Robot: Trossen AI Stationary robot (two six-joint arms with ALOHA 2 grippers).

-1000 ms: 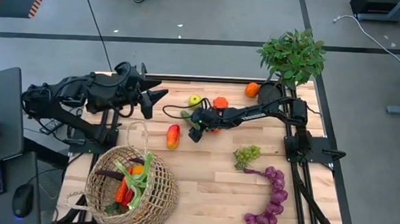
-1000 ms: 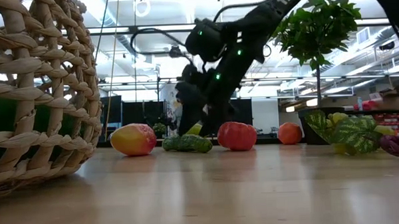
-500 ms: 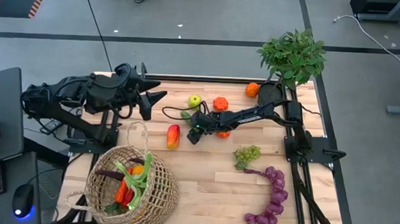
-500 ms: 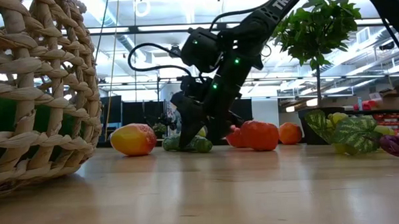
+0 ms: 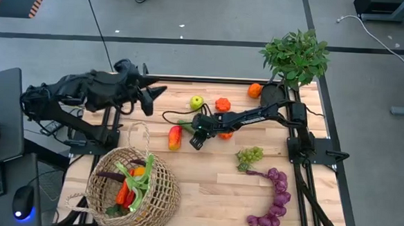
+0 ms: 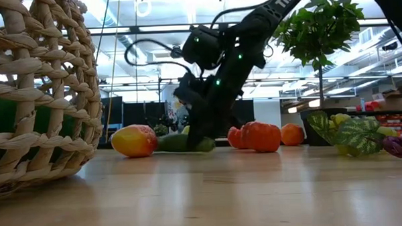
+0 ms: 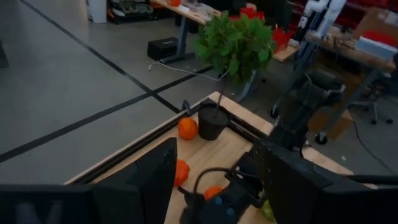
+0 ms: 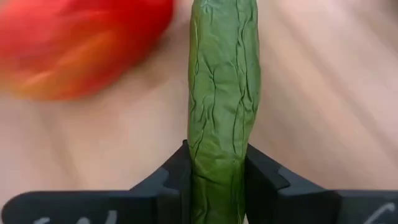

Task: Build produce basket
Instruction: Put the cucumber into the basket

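Note:
A green cucumber [image 8: 222, 81] lies on the wooden table [image 5: 205, 182], and my right gripper [image 8: 217, 186] is shut on it near the table's middle [image 6: 200, 136]. Just left of the cucumber rests a red-yellow fruit [image 5: 175, 136]. At the near left the wicker basket [image 5: 157, 197] holds several pieces of produce. My left gripper [image 5: 153, 96] hangs open above the far left of the table, touching nothing. My right gripper pinches the cucumber's two long sides [image 8: 217, 165] between its two fingers [image 8: 168, 180], toward one end. The fingers slant down from the table's right and lie across the cucumber. The cucumber rests flat on the table [image 6: 175, 143].
A green apple [image 5: 197, 101], red tomatoes [image 5: 222, 104] and an orange [image 5: 254, 90] lie at the far side. Green grapes [image 5: 249, 155] and purple onions [image 5: 275, 200] lie at the near right. A potted plant [image 5: 295, 55] stands at the far right corner.
My right gripper has sunk a little toward the near left, onto the cucumber, and has shut on it. The red tomato beside it has been nudged toward the table's right. The cucumber stays on the table.

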